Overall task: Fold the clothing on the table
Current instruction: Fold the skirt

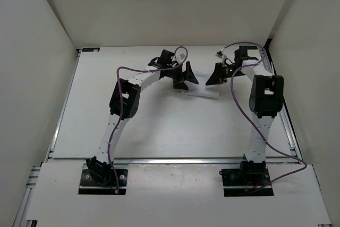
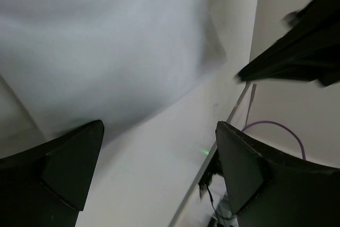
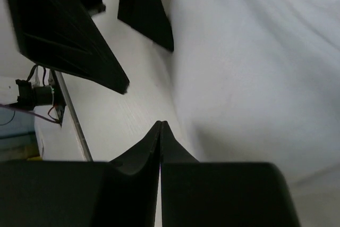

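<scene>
The clothing [image 1: 202, 94], a small piece of white fabric, lies flat on the table [image 1: 149, 126] toward the far middle, between my two grippers. My left gripper [image 1: 185, 80] hangs at its left end, open; in the left wrist view its dark fingers [image 2: 71, 168] stand wide apart above the table, with the clothing [image 2: 106, 41] just beyond them. My right gripper [image 1: 215, 76] is at the right end, shut. In the right wrist view its tips [image 3: 161, 125] meet over bare table just beside the clothing's [image 3: 255, 67] edge, with no fabric showing between them.
White walls [image 1: 37, 78] enclose the table on three sides. Aluminium rails run along the right edge [image 1: 289, 126] and the near edge [image 1: 175, 159]. Purple cables loop off both arms. The two grippers hang close together, and the left one's fingers [image 3: 69, 30] show in the right wrist view.
</scene>
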Action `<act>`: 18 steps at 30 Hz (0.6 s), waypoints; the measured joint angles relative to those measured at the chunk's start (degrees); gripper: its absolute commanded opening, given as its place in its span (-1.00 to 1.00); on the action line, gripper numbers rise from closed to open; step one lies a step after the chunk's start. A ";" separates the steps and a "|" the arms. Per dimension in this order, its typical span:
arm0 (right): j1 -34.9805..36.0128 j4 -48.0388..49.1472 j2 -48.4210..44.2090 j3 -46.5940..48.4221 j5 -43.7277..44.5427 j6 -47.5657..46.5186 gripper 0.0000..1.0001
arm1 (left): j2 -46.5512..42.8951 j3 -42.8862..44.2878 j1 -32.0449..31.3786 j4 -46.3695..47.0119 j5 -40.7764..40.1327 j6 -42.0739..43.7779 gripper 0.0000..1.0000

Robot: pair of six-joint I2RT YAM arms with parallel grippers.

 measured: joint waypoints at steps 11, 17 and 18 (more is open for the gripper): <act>2.10 1.07 16.33 12.63 -2.86 10.71 -0.23 | 19.45 34.45 0.35 -11.47 2.32 -1.40 0.97; -1.05 21.14 23.74 28.83 -13.68 33.24 -0.62 | 17.75 30.60 -0.24 -10.80 2.97 -1.03 0.98; -1.46 24.39 25.03 30.12 -15.30 36.00 -0.65 | 17.51 30.18 -0.35 -10.84 2.97 -0.79 0.98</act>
